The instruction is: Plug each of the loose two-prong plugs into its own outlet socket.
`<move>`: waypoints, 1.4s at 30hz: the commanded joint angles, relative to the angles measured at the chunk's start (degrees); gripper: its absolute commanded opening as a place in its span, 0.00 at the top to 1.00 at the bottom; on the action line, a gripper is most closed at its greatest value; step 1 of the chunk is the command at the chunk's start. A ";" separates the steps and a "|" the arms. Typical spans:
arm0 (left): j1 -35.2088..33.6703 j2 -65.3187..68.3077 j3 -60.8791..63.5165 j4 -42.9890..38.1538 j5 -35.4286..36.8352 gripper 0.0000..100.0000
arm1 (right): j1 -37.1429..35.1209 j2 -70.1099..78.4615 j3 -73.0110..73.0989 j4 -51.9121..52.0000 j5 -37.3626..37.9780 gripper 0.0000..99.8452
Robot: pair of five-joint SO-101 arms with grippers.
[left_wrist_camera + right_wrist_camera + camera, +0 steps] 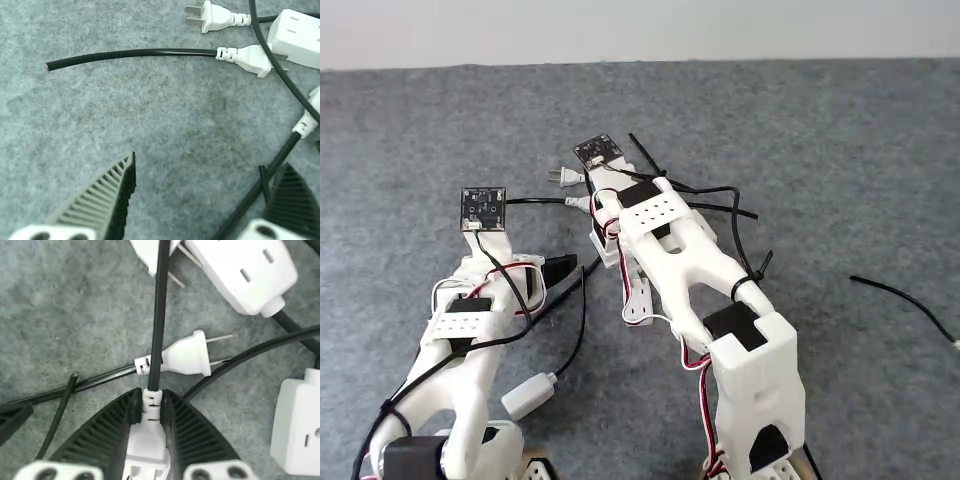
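**Left jaws spread wide, right jaws clamped on a plug**

At the left, the left gripper (200,200) hangs over bare carpet, its fingers wide apart with nothing between them. Its wrist view gives two plugs just beyond, a prongs-out plug (210,16) and a second plug (247,57) on a black cord (130,53). Both lie beside a white outlet socket (297,37). From above, another socket (530,395) lies near the left arm's base.

Farther right, the right wrist view gives the grip. The right gripper (148,402) is closed on a white held plug (147,440), with a free plug (187,356) just ahead. A stray cable (900,296) lies well apart at the right.

Grey carpet (420,130) covers the table, and a pale wall (640,30) runs behind.
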 commanded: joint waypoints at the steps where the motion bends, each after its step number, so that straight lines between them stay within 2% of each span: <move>1: -0.35 -2.02 -0.57 -1.32 -0.70 0.60 | 0.13 -2.15 -3.34 1.36 0.62 0.99; 7: -0.26 -1.49 -1.45 0.18 -0.35 0.60 | 2.07 -12.35 -3.52 6.02 0.35 0.99; 14: -0.26 9.67 -12.79 11.43 -1.14 0.60 | 4.62 -27.65 0.44 9.89 0.18 0.99; 19: -0.26 16.97 -22.64 25.23 -10.73 0.60 | 2.59 -40.48 10.02 6.46 0.18 0.99; 21: -0.09 18.02 -23.96 27.16 -13.80 0.60 | 0.48 -46.29 14.59 5.23 0.18 0.99; 25: 0.18 18.29 -24.04 27.43 -15.03 0.60 | -4.00 -55.43 23.56 1.98 0.18 0.99; 33: 2.11 18.29 -23.87 29.80 -22.95 0.60 | -10.86 -57.54 33.58 -4.53 0.26 0.99; 42: 3.08 17.49 -23.16 31.21 -27.08 0.60 | -11.21 -51.38 35.16 -9.45 0.26 0.99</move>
